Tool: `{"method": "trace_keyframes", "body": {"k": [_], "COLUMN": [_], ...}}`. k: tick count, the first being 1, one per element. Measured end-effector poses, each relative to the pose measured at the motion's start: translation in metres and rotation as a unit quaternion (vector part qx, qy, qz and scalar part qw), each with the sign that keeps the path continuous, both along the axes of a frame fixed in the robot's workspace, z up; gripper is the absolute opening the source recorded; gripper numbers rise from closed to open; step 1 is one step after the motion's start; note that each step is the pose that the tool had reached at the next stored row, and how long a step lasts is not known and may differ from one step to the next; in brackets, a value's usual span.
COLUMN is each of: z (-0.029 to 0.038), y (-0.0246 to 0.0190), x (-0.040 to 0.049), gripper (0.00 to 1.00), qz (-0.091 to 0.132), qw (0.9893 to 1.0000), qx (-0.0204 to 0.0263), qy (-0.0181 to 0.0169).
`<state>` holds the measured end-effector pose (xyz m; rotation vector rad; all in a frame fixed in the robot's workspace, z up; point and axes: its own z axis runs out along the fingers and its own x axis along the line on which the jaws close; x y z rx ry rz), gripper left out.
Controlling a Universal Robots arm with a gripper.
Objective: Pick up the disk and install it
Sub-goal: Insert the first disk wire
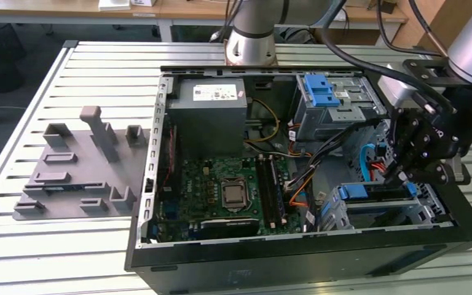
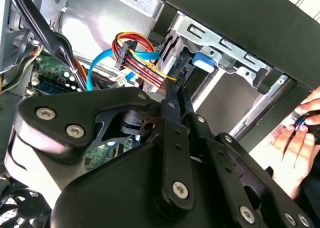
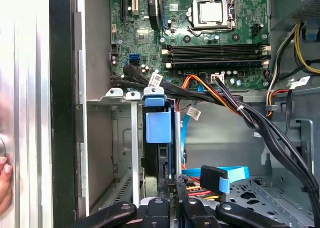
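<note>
Gripper (image 1: 402, 179) hangs low inside the open case (image 1: 302, 261), at the exterior view's right, its fingers drawn together with no clear gap in the second wrist view (image 2: 176, 90). Their tips sit against the near end of the disk (image 3: 159, 125) in the first wrist view. Whether they pinch its edge or only press on it is hidden.

Slatted metal table (image 1: 56, 246) carries everything. The case lies on its side with the panel off, so the arm can reach in from above. A grey moulded fixture (image 1: 80, 166) rests on the table at the exterior view's left, well apart from the case. It has slots that look made to stand parts in.

Inside the case, the grey power supply (image 1: 207, 110) fills the far corner. The green motherboard (image 1: 228, 190) lies flat beside it, toward the near side of the case. An upper drive cage (image 1: 334, 101) with a blue latch stands further to the exterior view's right.

The lower drive cage (image 1: 383, 209) is just below the gripper. The disk stands on edge in one of its slots, blue frame outward, seemingly most of the way in. I judge it is being seated.

Bundled cables (image 3: 235, 105) drape from the board past the cage, close enough to snag.

A person's hands are out beyond the case, holding something dark, perhaps a cable.
</note>
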<state>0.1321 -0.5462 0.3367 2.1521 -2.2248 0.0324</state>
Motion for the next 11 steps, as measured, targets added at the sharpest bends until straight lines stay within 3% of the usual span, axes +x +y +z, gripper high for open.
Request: {"method": "trace_keyframes", "body": {"k": [11], "z": [-0.0039], "y": [-0.0008], "x": [0.0021], "gripper": [0.16], "qz": [0.000], "qw": [1.0000], "qx": [-0.0002], "qy": [0.0034]}}
